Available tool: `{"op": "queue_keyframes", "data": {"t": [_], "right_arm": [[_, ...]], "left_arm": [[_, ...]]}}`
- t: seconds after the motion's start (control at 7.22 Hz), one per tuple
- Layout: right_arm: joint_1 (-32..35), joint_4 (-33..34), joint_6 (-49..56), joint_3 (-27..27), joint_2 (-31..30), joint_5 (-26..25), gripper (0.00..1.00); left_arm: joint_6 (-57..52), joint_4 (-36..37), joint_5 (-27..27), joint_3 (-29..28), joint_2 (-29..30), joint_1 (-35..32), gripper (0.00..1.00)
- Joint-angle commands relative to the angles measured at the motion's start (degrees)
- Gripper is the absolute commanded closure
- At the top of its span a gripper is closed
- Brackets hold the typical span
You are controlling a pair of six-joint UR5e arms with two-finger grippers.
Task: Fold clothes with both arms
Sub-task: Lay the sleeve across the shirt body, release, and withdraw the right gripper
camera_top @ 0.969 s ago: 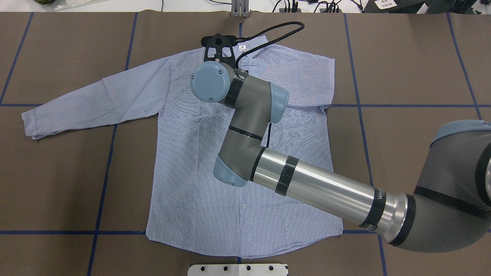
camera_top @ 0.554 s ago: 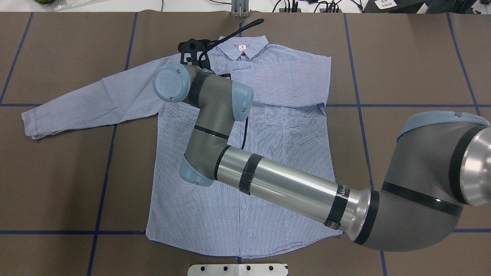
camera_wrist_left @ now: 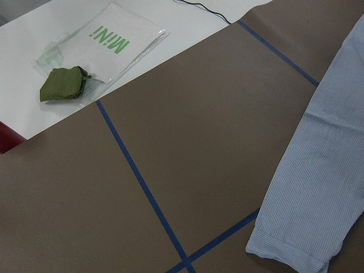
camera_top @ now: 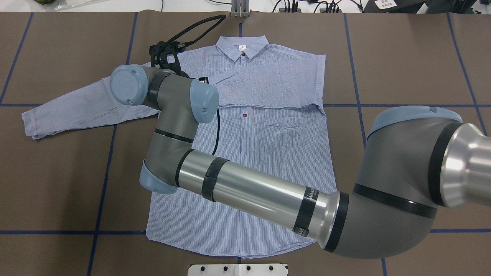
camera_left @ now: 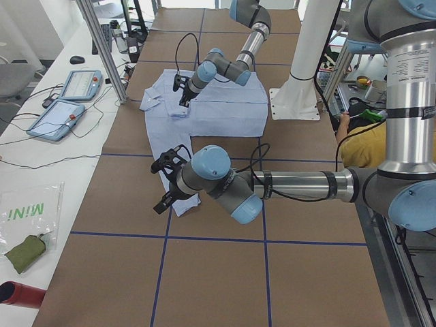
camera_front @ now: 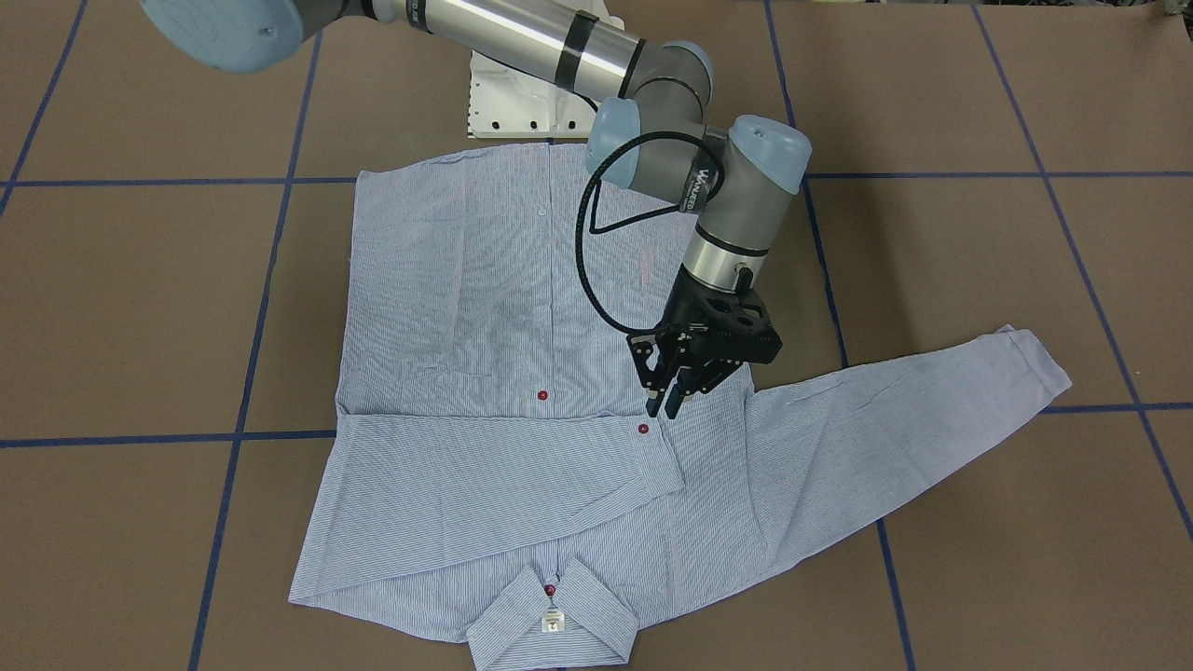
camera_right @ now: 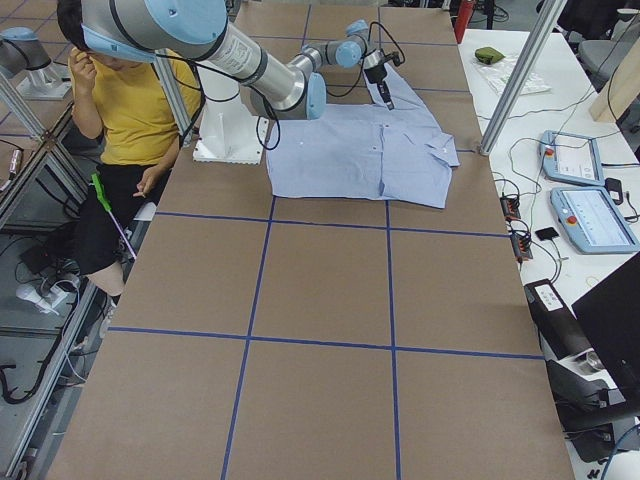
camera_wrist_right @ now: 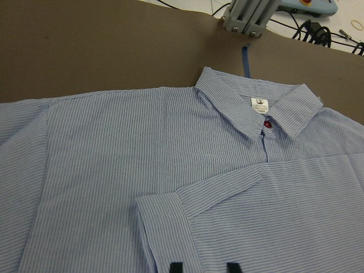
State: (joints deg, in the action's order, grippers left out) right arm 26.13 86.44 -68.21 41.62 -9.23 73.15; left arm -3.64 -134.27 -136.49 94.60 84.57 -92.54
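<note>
The light blue striped shirt (camera_top: 268, 153) lies flat, front up, collar at the far side. One sleeve is folded across the chest (camera_front: 485, 475), its cuff near the button line (camera_wrist_right: 165, 222). The other sleeve (camera_top: 76, 107) stretches out to the left. My right arm reaches across the shirt. Its gripper (camera_front: 666, 403) hangs above the chest, by the folded sleeve's cuff, open and empty; its fingertips (camera_wrist_right: 175, 267) show apart. My left gripper (camera_left: 165, 184) shows only in the exterior left view, near the stretched sleeve's cuff (camera_wrist_left: 290, 250); I cannot tell whether it is open or shut.
A white base plate (camera_top: 238, 269) sits at the table's near edge. A metal post (camera_top: 239, 9) stands at the far edge behind the collar. A green pouch (camera_wrist_left: 63, 84) and a plastic bag lie on the white side table. A person in yellow (camera_right: 130, 100) sits beside the robot.
My right arm has swung left from the collar toward the shoulder of the stretched sleeve. The collar, hidden under the arm before, now shows.
</note>
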Motion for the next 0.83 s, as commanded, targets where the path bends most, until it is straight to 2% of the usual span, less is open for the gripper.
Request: {"op": "queue_keyframes", "data": {"t": [0.0, 0.14, 0.28, 0.42, 0.69], "right_arm": [[0.6, 5.3, 0.0, 0.0, 3.3, 0.4, 0.00], [2.4, 5.5, -0.1, 0.2, 3.3, 2.8, 0.00], [6.0, 8.8, -0.3, 2.7, 2.8, 9.8, 0.00], [9.3, 13.2, -0.3, 8.9, -0.4, 17.1, 0.00], [14.5, 14.6, 3.7, 24.8, -10.2, 21.6, 0.00]], "left_arm": [[0.0, 0.0, 0.0, 0.0, 0.0, 0.0, 0.00], [0.0, 0.0, 0.0, 0.1, 0.0, 0.0, 0.00], [0.2, -0.4, 0.0, 0.1, 0.2, 0.1, 0.00], [-0.1, -2.8, 0.1, 0.0, 0.2, 0.2, 0.00], [3.4, -5.2, 0.4, 0.0, 0.2, 5.3, 0.00]]}}
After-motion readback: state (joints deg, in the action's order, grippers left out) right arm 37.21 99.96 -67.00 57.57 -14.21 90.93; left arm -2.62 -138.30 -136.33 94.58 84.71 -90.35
